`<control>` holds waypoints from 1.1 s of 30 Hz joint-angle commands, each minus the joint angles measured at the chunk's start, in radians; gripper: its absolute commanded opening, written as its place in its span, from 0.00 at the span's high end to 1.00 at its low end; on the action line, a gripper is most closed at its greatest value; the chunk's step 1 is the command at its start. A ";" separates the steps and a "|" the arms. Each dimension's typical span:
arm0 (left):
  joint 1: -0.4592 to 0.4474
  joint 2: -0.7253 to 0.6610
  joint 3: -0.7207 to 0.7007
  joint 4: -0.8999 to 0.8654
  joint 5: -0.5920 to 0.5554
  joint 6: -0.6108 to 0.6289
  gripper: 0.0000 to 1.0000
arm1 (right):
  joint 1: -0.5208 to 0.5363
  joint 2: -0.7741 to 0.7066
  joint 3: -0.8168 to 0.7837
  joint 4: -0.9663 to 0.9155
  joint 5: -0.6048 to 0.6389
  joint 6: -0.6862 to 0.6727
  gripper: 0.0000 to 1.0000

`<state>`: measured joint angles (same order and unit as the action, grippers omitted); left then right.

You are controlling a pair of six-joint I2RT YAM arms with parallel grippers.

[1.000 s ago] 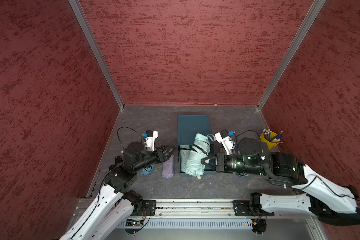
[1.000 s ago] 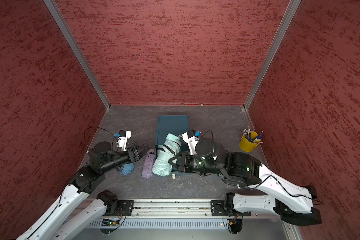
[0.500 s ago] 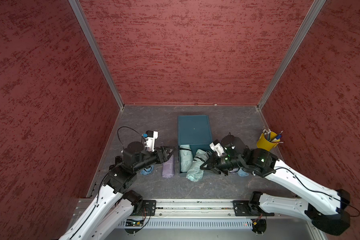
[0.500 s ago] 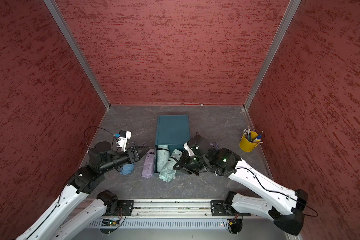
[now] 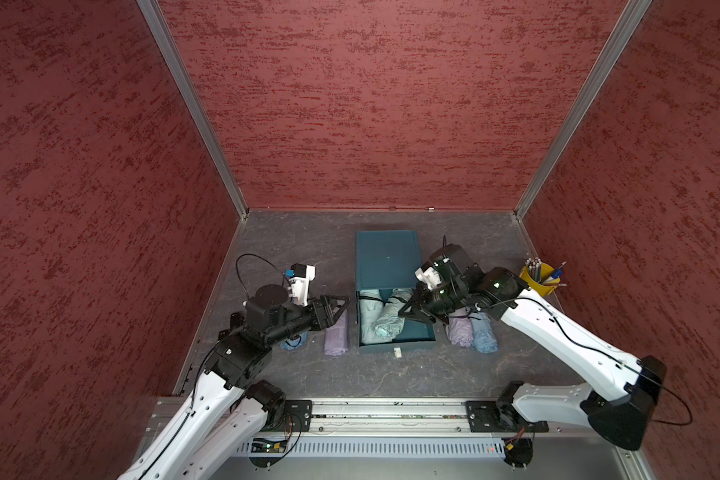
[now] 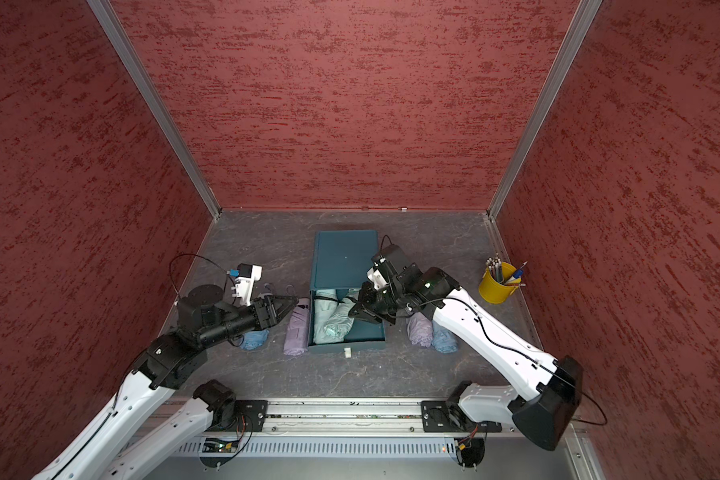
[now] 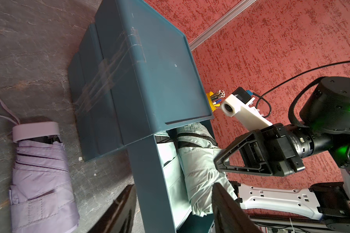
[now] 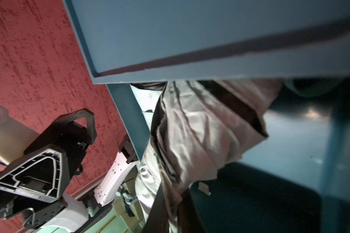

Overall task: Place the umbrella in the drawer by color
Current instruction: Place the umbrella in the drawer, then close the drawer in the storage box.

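Observation:
The teal drawer stands pulled out of its cabinet at mid-table. Two mint-green folded umbrellas lie in it side by side, one by the left wall and one leaning to its right. My right gripper reaches into the drawer, its jaws close together with fabric of the right mint umbrella pinched between them. My left gripper hovers open at the drawer's left wall, which shows between its fingers. It holds nothing.
A lilac umbrella lies left of the drawer and a blue one sits partly under my left arm. Right of the drawer lie another lilac umbrella and a blue one. A yellow pencil cup stands at the far right.
My right arm has brought the mint umbrella down from above the drawer into it, beside the other mint one. The left arm has stayed put.

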<state>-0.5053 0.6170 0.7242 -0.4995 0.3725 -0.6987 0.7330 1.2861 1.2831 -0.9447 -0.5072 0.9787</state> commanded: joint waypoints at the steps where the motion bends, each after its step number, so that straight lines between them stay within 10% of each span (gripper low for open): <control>1: -0.005 -0.010 0.008 -0.004 -0.013 0.022 0.38 | -0.006 0.003 0.087 -0.080 0.063 -0.119 0.66; 6: -0.003 -0.009 0.011 -0.006 -0.023 0.022 0.38 | 0.058 -0.043 0.142 -0.195 0.261 -0.184 0.34; 19: -0.034 0.124 0.071 0.029 -0.047 0.038 0.25 | 0.557 0.090 0.351 -0.348 0.718 -0.133 0.76; 33: -0.029 0.515 0.261 0.040 -0.252 0.112 0.19 | 0.630 0.159 0.211 -0.259 0.854 -0.076 0.68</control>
<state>-0.5377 1.1046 0.9565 -0.4686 0.1802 -0.6262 1.3590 1.4513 1.5059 -1.2156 0.2527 0.8803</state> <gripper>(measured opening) 0.817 0.312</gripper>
